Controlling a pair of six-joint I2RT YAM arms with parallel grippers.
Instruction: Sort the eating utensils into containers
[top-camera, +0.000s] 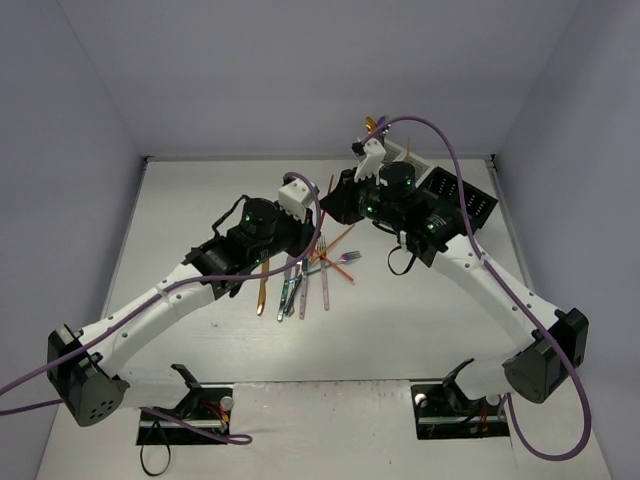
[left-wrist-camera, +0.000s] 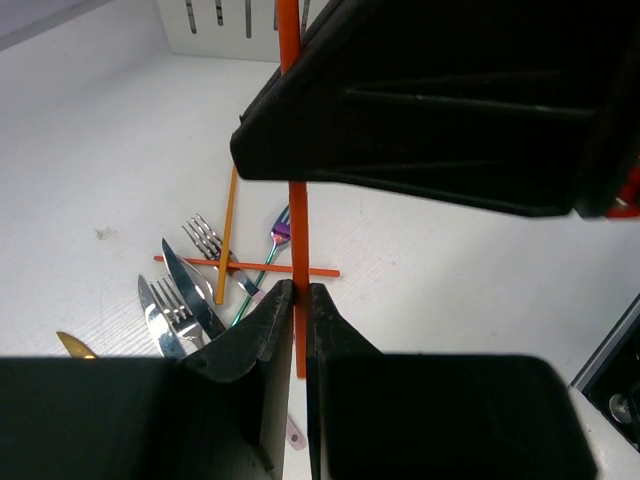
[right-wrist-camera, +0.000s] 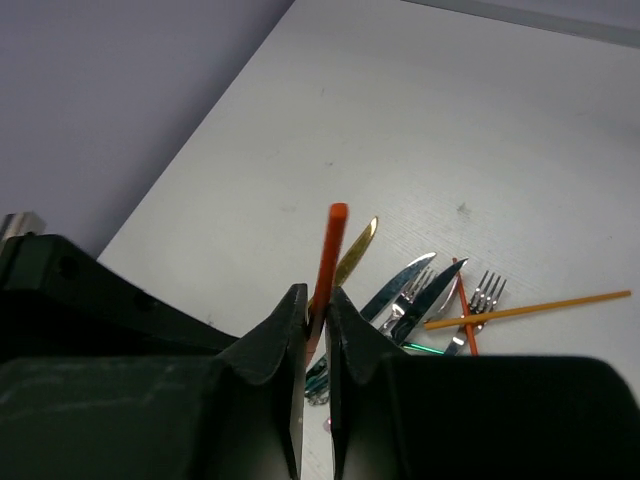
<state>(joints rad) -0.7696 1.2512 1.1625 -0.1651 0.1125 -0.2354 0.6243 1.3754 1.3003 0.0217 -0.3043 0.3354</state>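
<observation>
While the left end effector (left-wrist-camera: 298, 292) pinches a copper-orange utensil (left-wrist-camera: 298, 225), the right end effector (right-wrist-camera: 317, 298) clamps the same piece. Beneath both, other cutlery (left-wrist-camera: 190, 295) lies on the tabletop (left-wrist-camera: 100, 150).

I am watching an orange utensil (left-wrist-camera: 298, 205) between black fingers (left-wrist-camera: 245, 350). Silver knives (left-wrist-camera: 155, 320) and a purple-green fork (left-wrist-camera: 280, 230) are gleaming on the white table (left-wrist-camera: 100, 150).

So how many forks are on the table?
3 seen: a silver fork, a second silver fork just left of it, a purple fork to its right. More may be hidden.
</observation>
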